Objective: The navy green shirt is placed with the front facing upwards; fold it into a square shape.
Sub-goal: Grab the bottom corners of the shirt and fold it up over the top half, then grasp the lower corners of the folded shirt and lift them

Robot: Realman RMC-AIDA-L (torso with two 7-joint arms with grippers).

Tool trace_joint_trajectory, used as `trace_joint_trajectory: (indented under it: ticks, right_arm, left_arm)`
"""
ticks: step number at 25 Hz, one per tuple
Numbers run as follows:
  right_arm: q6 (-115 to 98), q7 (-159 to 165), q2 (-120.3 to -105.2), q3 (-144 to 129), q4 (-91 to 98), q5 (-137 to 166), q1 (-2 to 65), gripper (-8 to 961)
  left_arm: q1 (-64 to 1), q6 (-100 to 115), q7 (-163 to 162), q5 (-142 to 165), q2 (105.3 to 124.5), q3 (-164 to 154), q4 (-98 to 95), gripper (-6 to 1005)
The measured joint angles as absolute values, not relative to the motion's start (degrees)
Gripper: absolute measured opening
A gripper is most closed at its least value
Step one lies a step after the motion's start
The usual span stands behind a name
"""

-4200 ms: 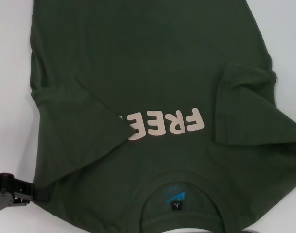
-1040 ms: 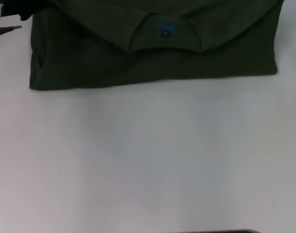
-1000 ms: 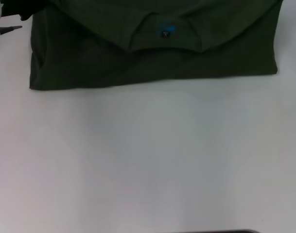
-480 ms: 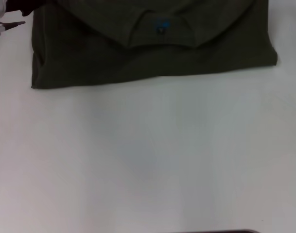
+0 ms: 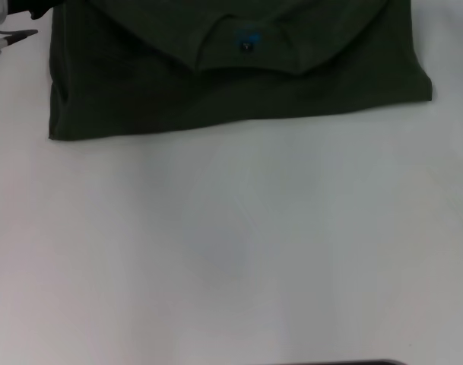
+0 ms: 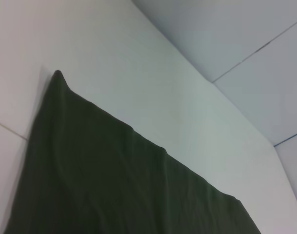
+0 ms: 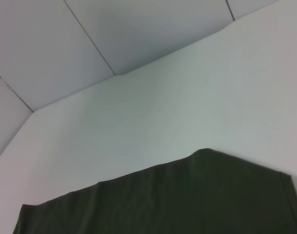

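The navy green shirt (image 5: 239, 84) lay folded on the white table (image 5: 239, 251), at the far side of the head view, its near edge running straight across from left to right and its far part cut off by the top of the picture. The collar (image 5: 250, 57) faced up in the middle of the folded cloth, curving toward the robot, with a spot of blue print (image 5: 250, 36) and a small black tag (image 5: 245, 46) just inside it. The folded left edge stood a little thick, in soft ridges. Both wrist views showed a dark green stretch of the shirt on the table, with the pale wall panels (image 7: 114, 34) beyond it. The left gripper (image 5: 11, 23) sat at the far left corner of the head view, just beside the shirt's left edge, only partly in sight, so I could not tell how its jaws stood. The right gripper appeared in none of the views
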State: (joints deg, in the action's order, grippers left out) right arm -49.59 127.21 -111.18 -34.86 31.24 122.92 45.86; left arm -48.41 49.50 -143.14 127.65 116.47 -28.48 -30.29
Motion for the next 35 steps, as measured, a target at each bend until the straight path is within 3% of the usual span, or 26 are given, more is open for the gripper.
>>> trace_joint_trajectory:
  ticks: [4, 12, 15, 17, 21, 25, 30, 35]
  right_arm:
    - [-48.5, 127.2, -110.89, -35.5, 30.8, 123.4, 45.9, 126]
    - [-47.2, 127.6, -110.2, -39.0, 30.3, 123.4, 46.5, 158]
    - [-49.0, 128.3, -108.91, -40.3, 30.5, 123.5, 46.9, 310]
    - [-51.8, 129.8, -107.48, -41.3, 30.4, 123.5, 47.4, 412]
    - [-60.6, 133.0, -105.6, -42.0, 31.9, 123.5, 47.3, 478]
    - [-72.5, 133.4, -105.3, -39.3, 36.3, 122.5, 44.3, 544]
    - [-84.0, 133.5, -105.03, -34.6, 41.4, 118.5, 39.7, 764]
    - [-89.9, 135.4, -104.4, -33.5, 43.9, 118.2, 37.1, 786]
  left_arm:
    - [-48.5, 48.5, -143.2, 127.5, 116.31, -28.5, -29.5, 68]
    - [-48.9, 48.4, -142.8, 127.3, 116.3, -28.4, -29.4, 306]
    - [-48.6, 49.5, -142.9, 127.1, 116.15, -28.4, -29.5, 426]
    - [-48.5, 51.3, -142.9, 127.1, 115.8, -28.4, -29.5, 452]
    - [-47.9, 59.5, -142.6, 127.2, 114.48, -28.5, -29.9, 505]
    - [-45.6, 68.8, -142.5, 127.0, 112.83, -28.1, -31.7, 505]
    - [-42.2, 77.7, -143.4, 126.4, 111.12, -28.1, -35.6, 504]
    - [-40.2, 82.1, -146.4, 127.3, 109.38, -29.8, -36.0, 504]
